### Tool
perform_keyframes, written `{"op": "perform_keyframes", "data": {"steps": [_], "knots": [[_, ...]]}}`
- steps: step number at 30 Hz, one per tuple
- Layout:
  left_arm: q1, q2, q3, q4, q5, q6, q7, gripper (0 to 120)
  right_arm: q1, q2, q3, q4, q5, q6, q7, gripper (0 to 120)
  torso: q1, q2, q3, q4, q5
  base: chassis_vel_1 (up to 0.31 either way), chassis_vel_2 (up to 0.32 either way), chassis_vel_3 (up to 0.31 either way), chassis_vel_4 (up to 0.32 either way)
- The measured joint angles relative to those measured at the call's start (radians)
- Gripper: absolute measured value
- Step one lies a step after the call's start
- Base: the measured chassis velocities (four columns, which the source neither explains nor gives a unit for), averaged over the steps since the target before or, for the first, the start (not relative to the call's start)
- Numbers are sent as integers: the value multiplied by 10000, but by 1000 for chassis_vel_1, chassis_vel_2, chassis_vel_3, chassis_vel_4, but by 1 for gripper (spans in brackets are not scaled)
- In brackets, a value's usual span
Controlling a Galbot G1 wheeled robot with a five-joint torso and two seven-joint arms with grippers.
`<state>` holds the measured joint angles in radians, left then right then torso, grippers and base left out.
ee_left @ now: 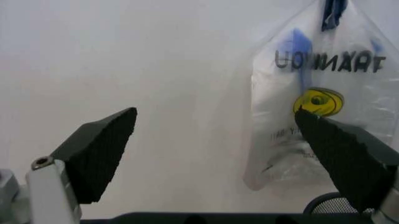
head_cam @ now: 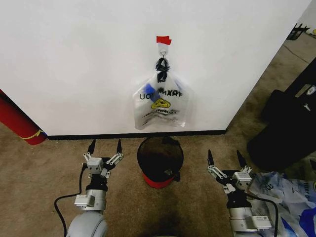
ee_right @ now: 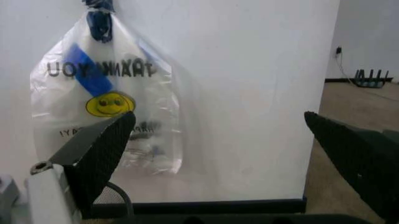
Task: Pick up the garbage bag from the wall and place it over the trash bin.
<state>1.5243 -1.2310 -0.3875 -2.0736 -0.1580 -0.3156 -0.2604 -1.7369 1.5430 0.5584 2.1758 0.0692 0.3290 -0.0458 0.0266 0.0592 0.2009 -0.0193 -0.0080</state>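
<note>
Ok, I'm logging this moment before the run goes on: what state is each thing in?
garbage bag: hanging from the hook on the wall, ungrasped.
trash bin: upright on the carpet below the bag, no bag over it.
left gripper: jaws open, low, left of the bin, holding nothing.
right gripper: jaws open, low, right of the bin, holding nothing.
heap of plastic bags: lying on the floor beside the right arm.

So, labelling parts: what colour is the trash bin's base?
Red, under black mesh on the trash bin; clearest in the head view.
</note>
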Motion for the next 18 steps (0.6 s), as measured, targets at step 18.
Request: {"op": "perform_keyframes", "data": {"steps": [18], "knots": [[45, -66, 18, 5, 19, 46, -54, 100, -495, 273, -213, 522, -381, 34, 165, 100, 0, 0, 0, 0, 0, 0, 0, 0, 0]]}}
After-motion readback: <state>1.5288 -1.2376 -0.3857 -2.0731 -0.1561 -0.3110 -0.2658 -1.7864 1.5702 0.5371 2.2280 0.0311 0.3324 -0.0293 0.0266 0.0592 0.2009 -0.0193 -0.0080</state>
